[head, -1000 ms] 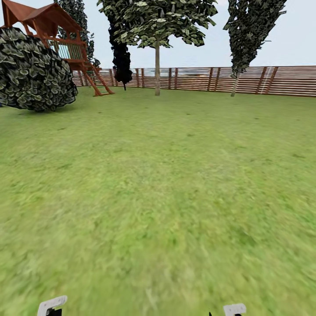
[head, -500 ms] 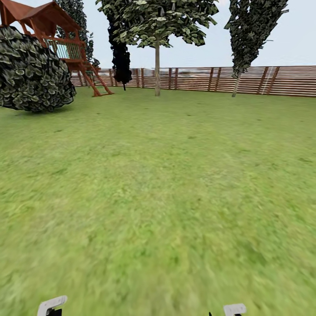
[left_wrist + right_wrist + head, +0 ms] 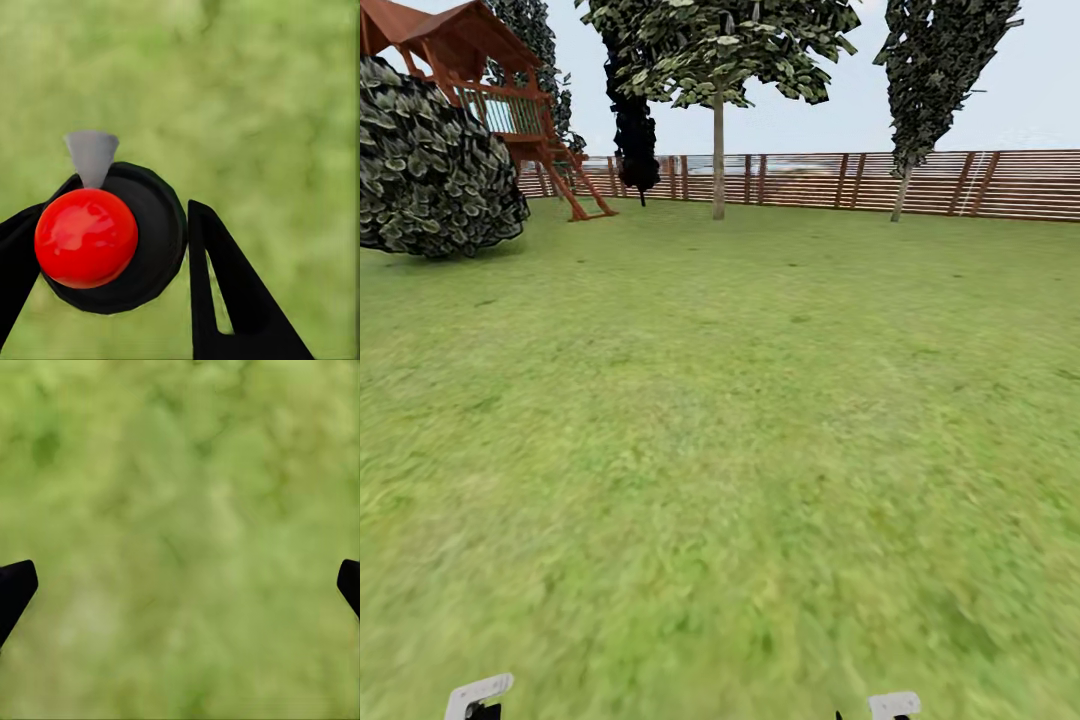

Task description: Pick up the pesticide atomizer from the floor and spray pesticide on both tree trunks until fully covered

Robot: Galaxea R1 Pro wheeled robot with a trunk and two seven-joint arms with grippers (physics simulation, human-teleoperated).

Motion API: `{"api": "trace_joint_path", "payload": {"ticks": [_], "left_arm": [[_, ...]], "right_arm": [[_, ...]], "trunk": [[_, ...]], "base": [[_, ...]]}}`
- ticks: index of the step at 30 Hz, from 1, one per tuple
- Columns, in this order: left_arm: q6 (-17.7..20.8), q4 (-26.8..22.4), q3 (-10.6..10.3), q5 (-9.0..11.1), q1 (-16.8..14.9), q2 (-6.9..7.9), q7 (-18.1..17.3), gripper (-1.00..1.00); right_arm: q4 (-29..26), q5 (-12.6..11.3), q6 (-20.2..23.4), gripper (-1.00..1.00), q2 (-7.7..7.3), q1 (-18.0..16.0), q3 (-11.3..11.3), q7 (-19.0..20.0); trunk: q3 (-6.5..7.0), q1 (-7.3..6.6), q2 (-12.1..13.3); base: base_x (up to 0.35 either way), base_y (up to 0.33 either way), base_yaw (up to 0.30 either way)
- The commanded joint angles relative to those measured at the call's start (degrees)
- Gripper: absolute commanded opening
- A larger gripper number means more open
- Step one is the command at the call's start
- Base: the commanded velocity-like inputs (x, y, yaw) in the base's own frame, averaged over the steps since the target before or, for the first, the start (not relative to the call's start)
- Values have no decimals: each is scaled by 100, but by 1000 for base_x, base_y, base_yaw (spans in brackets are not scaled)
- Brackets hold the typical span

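The pesticide atomizer [image 3: 112, 240] has a round black body, a glossy red ball top and a grey cone nozzle. My left gripper [image 3: 124, 225] is shut on it, a black finger [image 3: 225, 292] on each side, above blurred grass. My right gripper [image 3: 184, 574] hangs open over the lawn with nothing between its fingertips [image 3: 16, 585]. In the head view, a tall tree with a bare pale trunk [image 3: 718, 160] and leaves only high up stands far ahead, near the fence. No whitish specks are visible on it from this distance.
Green lawn [image 3: 740, 420] stretches ahead to a brown slatted fence [image 3: 960, 183]. A large round bush [image 3: 435, 165] and a red-brown playhouse [image 3: 500, 90] stand at the far left. Dark narrow trees [image 3: 940, 70] rise by the fence. White arm parts [image 3: 478, 693] edge the head view.
The whole head view has shifted slightly: the bush and playhouse slid left and the fence line drifted, so the camera moved. Both arms hold the same pose.
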Motion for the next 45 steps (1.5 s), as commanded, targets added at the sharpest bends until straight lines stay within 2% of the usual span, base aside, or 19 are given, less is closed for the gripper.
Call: {"api": "trace_joint_path", "payload": {"ticks": [1, 45], "left_arm": [[0, 0, 1, 1, 0, 0, 0, -100], [8, -9, 3, 4, 0, 17, 8, -100]], "right_arm": [[0, 0, 0, 100, 2, -1, 0, -1], [0, -11, 0, 100, 4, -1, 0, -12]], "trunk": [[0, 0, 0], [0, 0, 0]], "base": [[339, 0, 0], [339, 0, 0]]}}
